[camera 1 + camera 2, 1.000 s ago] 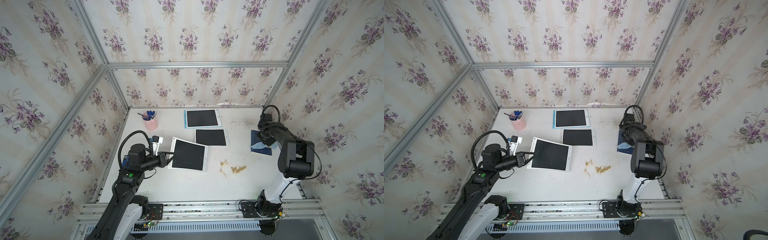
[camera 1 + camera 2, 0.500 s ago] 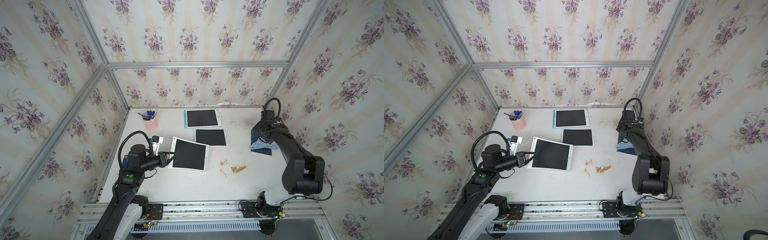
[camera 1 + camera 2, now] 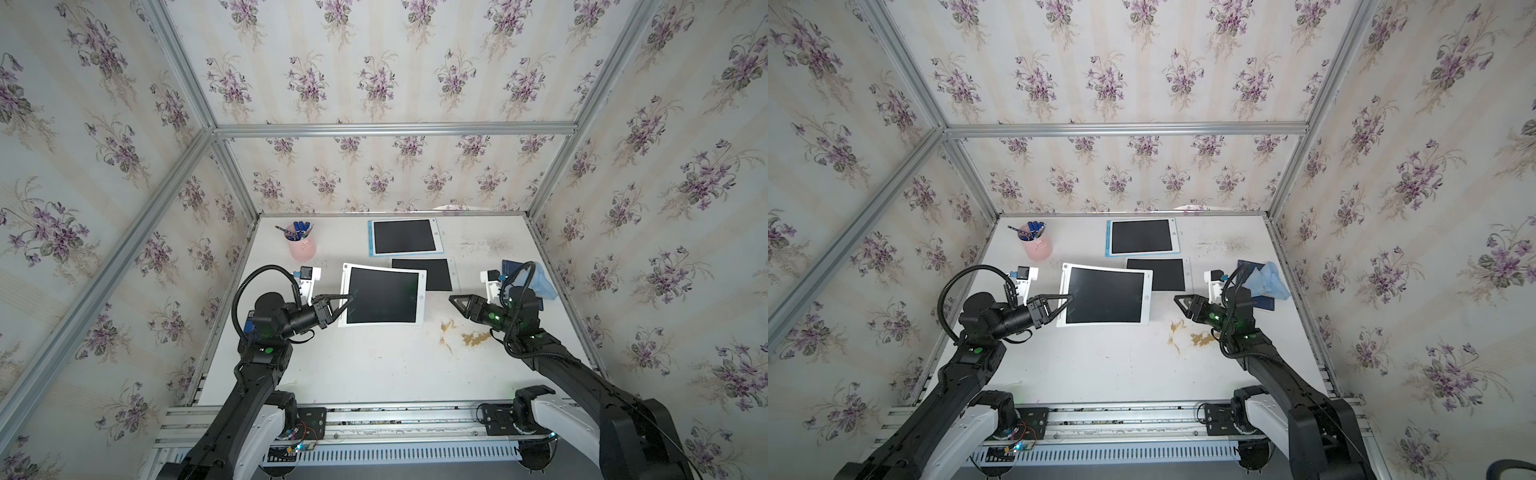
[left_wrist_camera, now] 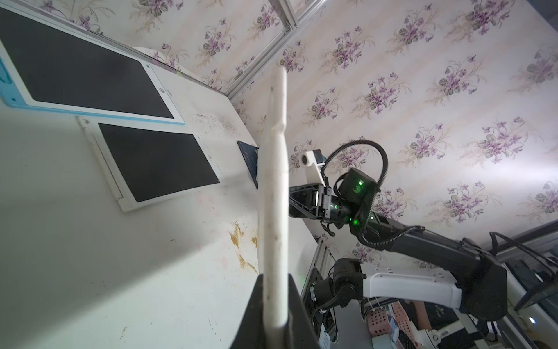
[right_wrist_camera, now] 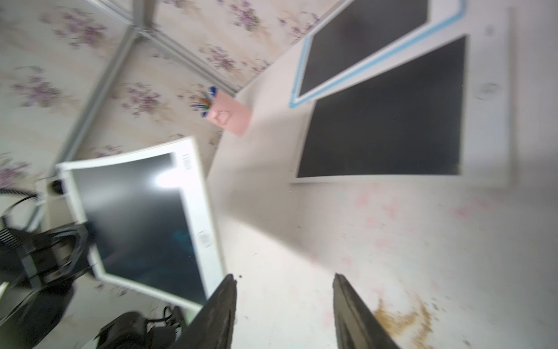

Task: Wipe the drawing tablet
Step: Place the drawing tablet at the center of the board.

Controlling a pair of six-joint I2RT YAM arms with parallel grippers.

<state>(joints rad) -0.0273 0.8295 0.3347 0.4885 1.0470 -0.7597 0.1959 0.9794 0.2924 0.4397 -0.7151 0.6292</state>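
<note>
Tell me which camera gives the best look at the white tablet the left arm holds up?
Both top views: the held tablet shows its whole dark screen and white frame, with the left gripper pinching one edge. The left wrist view sees only its thin edge, end-on. The right wrist view shows the screen, blurred and glary.

Boxed in at 9, 12 and 3 o'clock by cream wallpaper (image 3: 395,83) sprigged with purple violets, seamed at the corners by aluminium framing (image 3: 395,129). Floored below by a white bench (image 3: 365,374), scuffed, smeared with a brown stain (image 3: 473,338) toward 4 o'clock and faint speckling (image 3: 494,245) toward 2 o'clock. Edged at 6 o'clock by a slotted metal rail (image 3: 395,415). Washed in pale, even light.
</note>
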